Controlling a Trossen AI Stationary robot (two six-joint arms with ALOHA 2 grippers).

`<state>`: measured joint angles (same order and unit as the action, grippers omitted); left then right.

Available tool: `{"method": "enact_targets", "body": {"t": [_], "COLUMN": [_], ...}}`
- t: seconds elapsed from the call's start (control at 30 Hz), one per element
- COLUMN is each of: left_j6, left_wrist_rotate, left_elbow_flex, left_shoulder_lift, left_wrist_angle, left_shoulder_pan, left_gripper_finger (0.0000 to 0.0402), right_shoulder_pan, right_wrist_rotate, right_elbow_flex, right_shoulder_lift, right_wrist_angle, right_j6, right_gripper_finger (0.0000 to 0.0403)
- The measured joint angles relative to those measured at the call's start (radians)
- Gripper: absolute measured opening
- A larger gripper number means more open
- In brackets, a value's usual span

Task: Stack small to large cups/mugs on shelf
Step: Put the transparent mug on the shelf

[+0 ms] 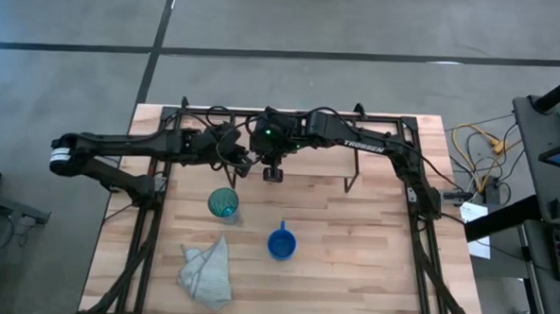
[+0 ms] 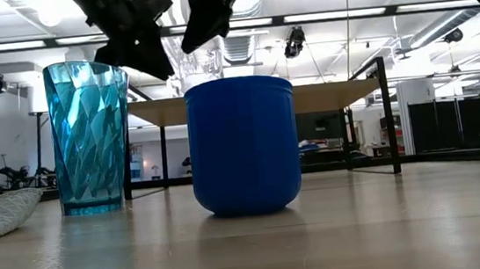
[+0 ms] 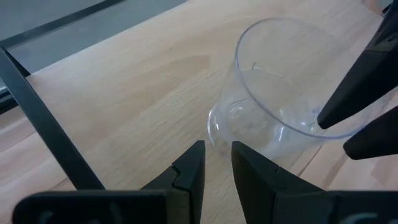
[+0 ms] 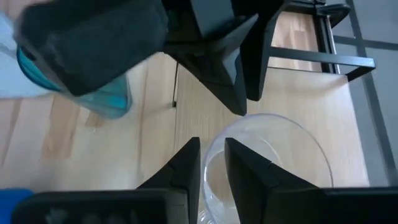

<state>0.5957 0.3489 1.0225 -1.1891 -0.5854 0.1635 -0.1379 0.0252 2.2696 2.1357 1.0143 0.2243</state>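
The small clear glass cup [image 3: 273,93] stands upright on the shelf's light wood top [image 3: 137,93], near the black shelf frame [image 2: 333,96]. My right gripper [image 4: 212,158] reaches down from above and is part open around the cup's rim. My left gripper [image 3: 217,158] is part open with nothing between its fingers; its tips are just short of the cup's lower wall, on the side opposite the right gripper. The teal tumbler [image 1: 223,204] and the blue mug [image 1: 281,242] stand upright on the table in front of the shelf. My right gripper's parted fingers straddle the glass cup's rim [image 4: 219,138], with one finger inside the cup and one outside. The fingers [image 3: 351,93] come from above, pointing down. The cup is upright and its base appears to be on the shelf's wood.
A crumpled pale cloth [image 1: 207,272] lies on the table near its front left. The large black frame [image 1: 420,210] edges the table on both sides. Both arms crowd together over the shelf's left half; the shelf's right half [image 1: 375,152] shows bare wood.
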Motion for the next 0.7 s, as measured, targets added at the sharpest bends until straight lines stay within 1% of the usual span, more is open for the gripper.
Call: {"method": "enact_targets", "body": {"t": [0.17,0.27,0.47,0.53,0.7], "left_j6": [0.0,0.0,0.0,0.0,-0.001], "left_wrist_rotate": [0.0,0.0,0.0,0.0,-0.001], "left_elbow_flex": [0.014,0.014,0.014,0.014,0.014], "left_shoulder_lift": [0.052,0.101,0.202,0.227,0.269], "left_wrist_angle": [0.001,0.0,0.001,0.002,0.001], "left_shoulder_pan": [0.0,0.0,-0.001,-0.001,-0.001], "left_gripper_finger": [0.0066,0.0066,0.0066,0.0066,0.0066], "right_shoulder_pan": [0.001,0.002,0.002,0.002,0.001], "right_wrist_rotate": [0.0,0.0,-0.004,-0.034,-0.159], "right_elbow_flex": [0.042,0.085,0.081,0.081,0.08], "right_shoulder_lift": [-0.023,-0.035,-0.069,-0.068,-0.048], "right_wrist_angle": [0.027,0.095,0.227,0.252,0.258], "right_j6": [-0.052,-0.074,-0.112,-0.112,-0.115], "right_gripper_finger": [0.0064,0.006,0.0059,0.0058,0.0049]}}
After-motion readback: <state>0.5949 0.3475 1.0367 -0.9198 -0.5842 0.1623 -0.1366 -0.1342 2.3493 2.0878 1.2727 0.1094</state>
